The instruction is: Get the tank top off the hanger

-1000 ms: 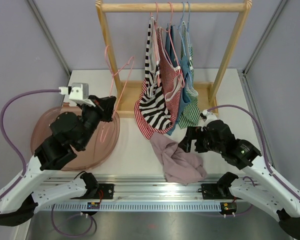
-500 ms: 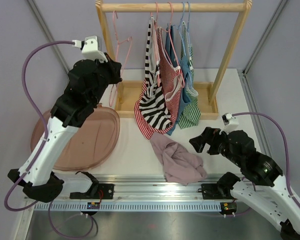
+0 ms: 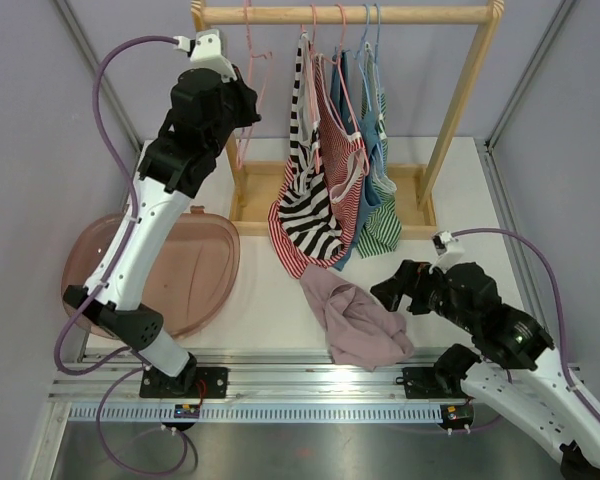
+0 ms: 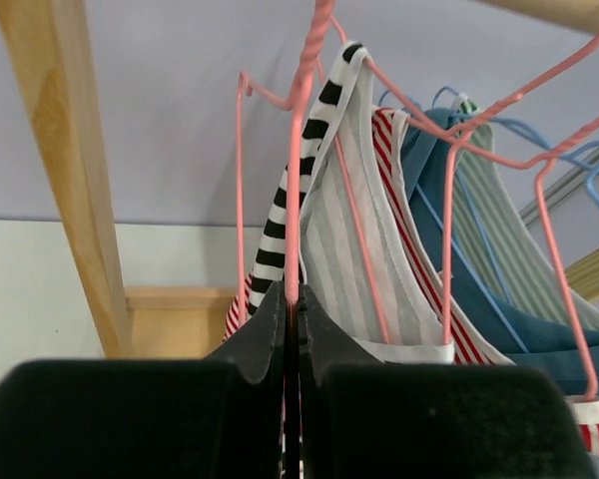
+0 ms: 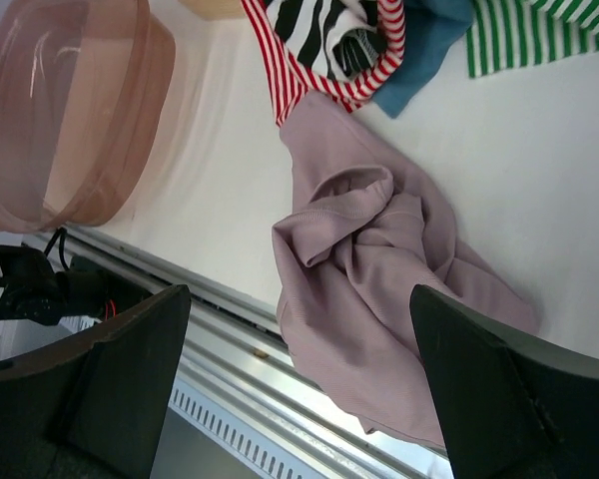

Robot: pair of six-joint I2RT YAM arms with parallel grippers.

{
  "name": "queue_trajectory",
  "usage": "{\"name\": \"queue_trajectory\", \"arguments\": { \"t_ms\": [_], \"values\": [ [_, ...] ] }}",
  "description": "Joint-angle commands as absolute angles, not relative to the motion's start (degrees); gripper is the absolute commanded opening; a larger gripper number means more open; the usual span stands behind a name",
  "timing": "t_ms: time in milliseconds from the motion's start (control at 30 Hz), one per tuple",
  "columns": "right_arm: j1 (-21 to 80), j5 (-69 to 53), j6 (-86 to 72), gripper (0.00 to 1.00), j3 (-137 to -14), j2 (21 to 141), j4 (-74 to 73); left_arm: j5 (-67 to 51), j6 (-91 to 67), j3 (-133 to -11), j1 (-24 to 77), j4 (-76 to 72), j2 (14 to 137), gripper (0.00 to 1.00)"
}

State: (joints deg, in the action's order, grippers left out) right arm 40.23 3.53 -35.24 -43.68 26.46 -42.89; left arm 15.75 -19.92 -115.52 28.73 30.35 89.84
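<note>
The bare pink hanger (image 4: pixel 296 200) is pinched by the left gripper (image 4: pixel 292 299), high at the far wooden rail (image 3: pixel 380 15); the mauve tank top (image 3: pixel 360 320) is seen crumpled on the near table (image 3: pixel 270 290), beside the spread right gripper (image 3: pixel 393 287).

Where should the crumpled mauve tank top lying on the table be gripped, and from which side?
Probably the raised fold near the middle of the crumpled mauve fabric tank top, from straight above. The garment lies low on the white table, so that ridge is what jaws could close around; its edges hug the surface.
</note>
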Motion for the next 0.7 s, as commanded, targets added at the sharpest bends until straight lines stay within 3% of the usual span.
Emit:
{"name": "queue_trajectory", "arguments": {
  "t_ms": [0, 100, 167, 200, 233, 300, 400, 667],
  "values": [
    [40.08, -2.89, -36.12, 1.00, -41.05, 30.83, -37.72, 12.93, -20.04, -119.35, 28.13, 30.05, 91.57, 0.00],
    [39.99, -4.48, -37.61, 0.99, -38.42, 35.40, -34.82, 12.04, -20.39, -119.62, 27.69, 30.76, 92.11, 0.00],
    [40.08, -3.52, -38.40, 0.99, -37.44, 37.96, -33.84, 11.95, -20.57, -119.27, 27.60, 31.20, 92.02, 0.06],
    [39.99, -2.65, -38.58, 1.00, -37.53, 40.58, -34.01, 11.61, -20.57, -119.01, 27.60, 31.46, 91.76, 0.18],
    [40.25, -1.42, -38.58, 0.99, -38.05, 41.91, -34.54, 11.51, -20.57, -118.39, 27.60, 31.29, 90.80, 0.36],
    [41.47, 3.67, -38.58, 1.00, -39.11, 45.33, -36.38, 11.51, -20.65, -115.94, 27.60, 30.85, 89.22, 0.49],
    [43.24, 8.34, -38.85, 0.99, -40.95, 49.20, -37.97, 11.08, -21.01, -112.16, 27.60, 30.67, 85.26, 0.99],
    [50.79, 13.27, -41.83, 0.99, -40.26, 60.28, -35.52, 11.69, -23.29, -101.08, 27.69, 34.01, 71.65, 0.99]
  ]
}}
